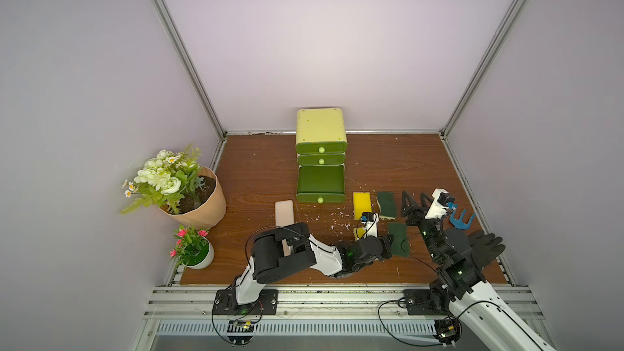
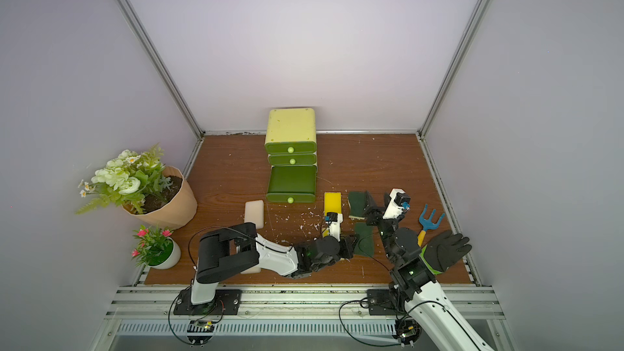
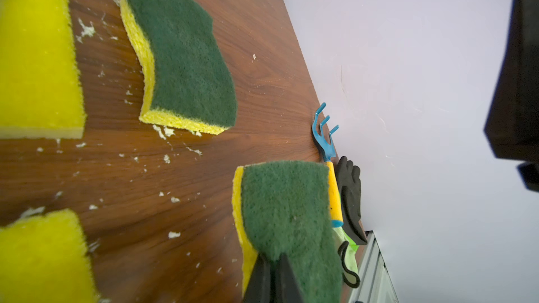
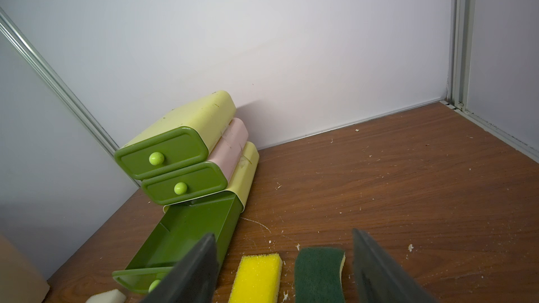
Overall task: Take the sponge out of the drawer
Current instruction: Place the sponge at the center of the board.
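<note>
Flowers [image 1: 162,177], white and artificial, are sitting in a ribbed peach paper pot [image 1: 211,212] at the far left of the brown wood-grain table [image 1: 256,170]. A small white pot of pink blossoms [image 1: 202,258] is standing just in front of it. Next along, a pale pink rectangular foam block [image 1: 283,211] is lying flat.

At the middle, the yellow-and-green plastic three-drawer unit [image 1: 320,126] is standing against the back wall. Its dark green bottom drawer [image 1: 320,180] is pulled fully out, and nothing is showing inside it.

Right of the drawer, a plain yellow rectangular sponge [image 1: 362,202] is lying on the table, with a second yellow sponge [image 3: 43,257] near it in the left wrist view. The left gripper [image 3: 272,266] is reaching low over the table. Its jaws are pressed together at the near end of the yellow sponge with the green scouring top [image 3: 285,208], apparently pinching it. That sponge is sitting well outside the drawer, low over the table or on it.

A second, wavy green-topped sponge [image 1: 386,204] is lying further back. The right gripper [image 1: 414,200] is hovering beside it with its jaws wide apart and nothing between them. A blue plastic hand rake [image 1: 459,222] and a black rubber work glove [image 1: 484,248] are resting at the far right.

Judging by the empty drawer, the set-down step is under way. The next move is calling for the left jaws to part and the arm to back off without dragging the soft sponge.
</note>
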Robot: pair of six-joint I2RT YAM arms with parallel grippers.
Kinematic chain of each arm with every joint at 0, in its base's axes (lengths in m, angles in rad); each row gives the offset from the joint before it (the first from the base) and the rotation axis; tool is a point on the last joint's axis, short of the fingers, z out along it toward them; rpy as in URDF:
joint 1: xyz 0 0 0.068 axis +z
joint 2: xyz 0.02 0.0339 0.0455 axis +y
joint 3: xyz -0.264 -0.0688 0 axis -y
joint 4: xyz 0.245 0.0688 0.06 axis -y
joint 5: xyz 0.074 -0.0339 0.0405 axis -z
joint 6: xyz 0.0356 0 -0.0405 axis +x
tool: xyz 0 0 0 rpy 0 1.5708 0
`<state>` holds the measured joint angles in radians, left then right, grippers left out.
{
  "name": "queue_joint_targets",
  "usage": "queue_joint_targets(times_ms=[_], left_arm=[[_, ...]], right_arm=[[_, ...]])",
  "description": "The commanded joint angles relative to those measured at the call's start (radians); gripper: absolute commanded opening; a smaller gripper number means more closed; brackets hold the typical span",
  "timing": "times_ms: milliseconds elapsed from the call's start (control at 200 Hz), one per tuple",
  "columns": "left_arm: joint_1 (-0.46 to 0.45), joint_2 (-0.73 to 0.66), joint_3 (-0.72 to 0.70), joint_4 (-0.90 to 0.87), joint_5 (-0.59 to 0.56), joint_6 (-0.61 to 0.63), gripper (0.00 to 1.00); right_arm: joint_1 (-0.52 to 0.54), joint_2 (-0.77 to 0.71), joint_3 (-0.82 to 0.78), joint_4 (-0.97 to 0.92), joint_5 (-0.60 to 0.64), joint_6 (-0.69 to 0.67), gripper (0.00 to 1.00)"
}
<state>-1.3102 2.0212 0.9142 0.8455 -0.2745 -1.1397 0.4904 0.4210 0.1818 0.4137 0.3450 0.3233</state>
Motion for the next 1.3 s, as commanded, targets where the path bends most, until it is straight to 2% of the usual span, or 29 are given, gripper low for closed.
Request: queue_joint_targets(times_ms=[0, 340, 540, 886, 1011, 1151, 1296], left_arm=[[-0.014, 0.015, 0.022, -0.017, -0.005, -0.018, 0.11], [-0.015, 0.018, -0.011, 0.032, -0.026, -0.044, 0.27], [-0.019, -0.022, -0.062, 0.076, -0.085, -0.032, 0.40], [-0.021, -0.161, -0.133, 0.076, -0.255, 0.113, 0.56], [-0.016, -0.223, -0.147, 0.060, -0.327, 0.193, 0.70], [0.036, -0.308, -0.155, 0.018, -0.348, 0.281, 0.82], [0.131, -0.365, -0.125, -0.036, -0.301, 0.348, 0.93]], right_arm=[[-0.001, 0.007, -0.003, 0.043, 0.023, 0.013, 0.76], [-0.001, 0.036, 0.004, 0.045, 0.020, 0.014, 0.76], [-0.003, 0.045, 0.004, 0.048, 0.018, 0.014, 0.76], [-0.003, 0.133, 0.057, -0.006, -0.012, 0.031, 0.77], [-0.004, 0.196, 0.113, -0.073, -0.055, 0.036, 0.80], [-0.007, 0.256, 0.165, -0.221, -0.108, 0.065, 0.81], [-0.015, 0.278, 0.163, -0.302, -0.202, 0.117, 0.82]])
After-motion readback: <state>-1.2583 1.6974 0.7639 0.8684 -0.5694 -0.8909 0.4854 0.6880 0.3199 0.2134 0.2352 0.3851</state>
